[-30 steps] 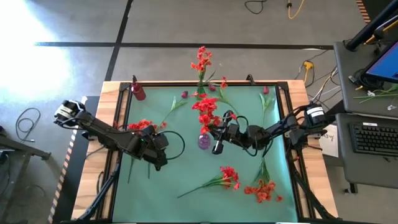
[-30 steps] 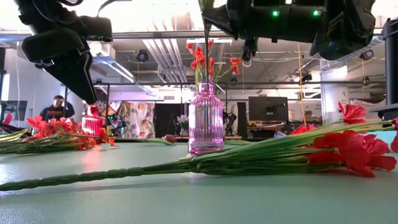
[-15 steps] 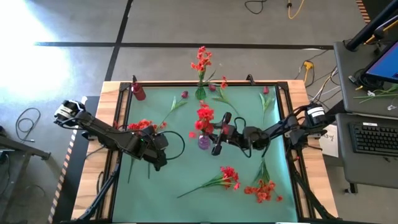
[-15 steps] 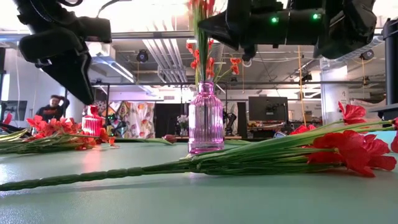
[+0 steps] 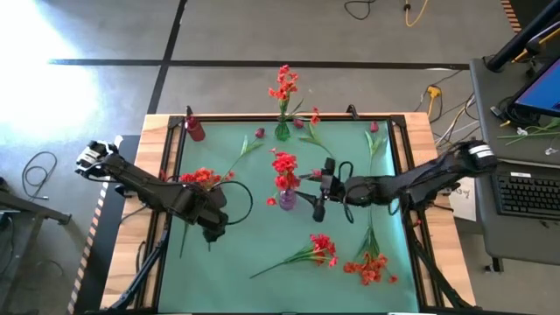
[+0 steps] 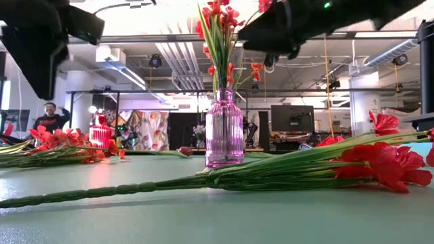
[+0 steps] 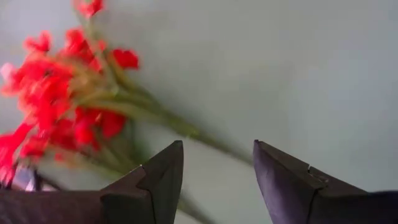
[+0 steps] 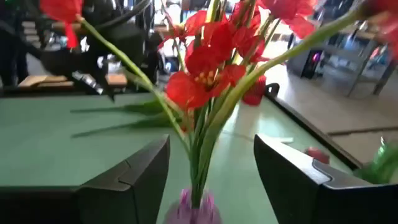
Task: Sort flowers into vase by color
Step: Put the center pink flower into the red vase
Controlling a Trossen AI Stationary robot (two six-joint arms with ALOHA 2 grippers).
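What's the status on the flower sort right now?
Right gripper open beside the pink vase, red spray standing in it. Left gripper open above red spray on mat. Nothing in the way.

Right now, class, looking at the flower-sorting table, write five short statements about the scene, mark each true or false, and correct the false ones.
1. The pink vase stands upright with red flowers in it. True.
2. The right gripper is clamped on a stem. False: its fingers are open, with the flowers between and beyond them.
3. The left gripper is open above a red spray lying on the mat. True.
4. All sprays are already in vases. False: several lie on the green mat.
5. A green vase stands at the mat's far edge. True.
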